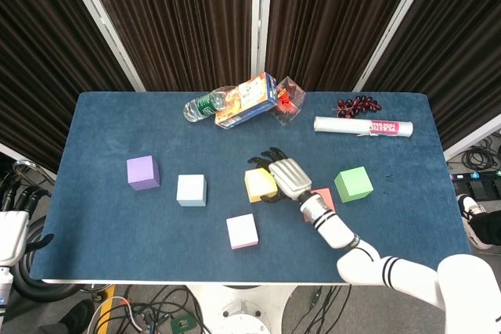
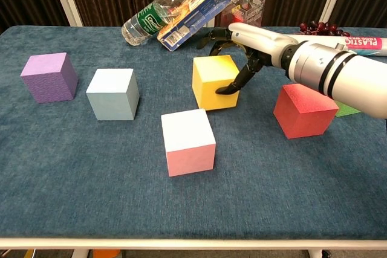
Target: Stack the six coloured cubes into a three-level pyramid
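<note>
The yellow cube (image 1: pixel 257 184) (image 2: pixel 213 81) sits mid-table, and my right hand (image 1: pixel 283 177) (image 2: pixel 243 47) grips it, fingers over its far side and thumb on its near face. Just right of it, the red cube (image 1: pixel 322 199) (image 2: pixel 304 110) is partly hidden by my forearm. The green cube (image 1: pixel 352 184) stands further right and shows only as a sliver (image 2: pixel 346 110) in the chest view. The pink cube (image 1: pixel 242 231) (image 2: pixel 188 141) lies nearest the front edge. To the left are the light blue cube (image 1: pixel 191 190) (image 2: pixel 113 93) and the purple cube (image 1: pixel 142 172) (image 2: pixel 50 77). My left hand (image 1: pixel 12 228) hangs off the table's left side, holding nothing.
Along the back edge lie a water bottle (image 1: pixel 205 105), a printed carton (image 1: pixel 246 99), a clear box with a red thing inside (image 1: pixel 288 99), dark grapes (image 1: pixel 356 105) and a white roll (image 1: pixel 362 126).
</note>
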Controlling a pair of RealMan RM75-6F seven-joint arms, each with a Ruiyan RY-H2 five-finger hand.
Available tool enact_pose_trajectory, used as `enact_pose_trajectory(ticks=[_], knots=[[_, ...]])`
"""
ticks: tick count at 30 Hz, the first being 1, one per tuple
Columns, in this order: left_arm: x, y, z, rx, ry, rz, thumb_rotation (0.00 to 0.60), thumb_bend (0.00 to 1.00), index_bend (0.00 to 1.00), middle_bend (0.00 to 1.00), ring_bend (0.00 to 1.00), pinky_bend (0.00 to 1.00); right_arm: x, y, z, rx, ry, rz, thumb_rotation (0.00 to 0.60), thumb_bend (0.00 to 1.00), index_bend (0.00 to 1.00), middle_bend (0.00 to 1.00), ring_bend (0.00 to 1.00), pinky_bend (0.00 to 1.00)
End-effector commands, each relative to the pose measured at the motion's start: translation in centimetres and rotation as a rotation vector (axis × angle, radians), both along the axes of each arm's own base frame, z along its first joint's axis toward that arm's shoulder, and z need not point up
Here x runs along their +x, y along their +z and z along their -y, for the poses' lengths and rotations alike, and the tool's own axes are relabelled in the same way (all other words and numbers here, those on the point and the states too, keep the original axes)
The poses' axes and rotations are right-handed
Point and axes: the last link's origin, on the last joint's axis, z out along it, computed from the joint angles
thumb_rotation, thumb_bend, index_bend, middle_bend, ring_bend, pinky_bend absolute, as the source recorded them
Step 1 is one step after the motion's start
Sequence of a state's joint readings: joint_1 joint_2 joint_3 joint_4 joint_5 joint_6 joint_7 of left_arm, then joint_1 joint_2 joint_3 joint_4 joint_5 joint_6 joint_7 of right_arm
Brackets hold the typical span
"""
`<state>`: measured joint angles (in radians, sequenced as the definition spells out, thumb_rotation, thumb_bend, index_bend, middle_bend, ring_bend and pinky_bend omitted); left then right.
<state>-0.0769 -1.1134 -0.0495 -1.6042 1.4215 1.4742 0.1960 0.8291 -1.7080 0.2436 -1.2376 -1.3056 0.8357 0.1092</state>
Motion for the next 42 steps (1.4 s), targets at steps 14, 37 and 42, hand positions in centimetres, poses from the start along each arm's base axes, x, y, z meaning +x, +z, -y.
enact_pose_trajectory(ticks=[14,37,42], knots=[[-0.6,0.1,0.2,0.000,0.014,0.006,0.600,0.00,0.22,0.16,0.03,0.01,3.8,-3.4,0.2,-0.007,-0.121,0.005,0.600,0.16,0.20,0.43,0.12,0.03],[-0.5,0.1,0.4,0.007,0.002,0.001,0.600,0.00,0.22,0.16,0.03,0.01,2.7,-2.9,-0.2,-0.006,-0.194,-0.022,0.600,0.13,0.00,0.17,0.00,0.00],[-0.3,0.1,0.3,0.007,-0.002,-0.002,0.600,0.00,0.22,0.16,0.03,0.01,2.4,-2.5,-0.2,0.003,-0.206,-0.023,0.600,0.13,0.00,0.21,0.00,0.00]])
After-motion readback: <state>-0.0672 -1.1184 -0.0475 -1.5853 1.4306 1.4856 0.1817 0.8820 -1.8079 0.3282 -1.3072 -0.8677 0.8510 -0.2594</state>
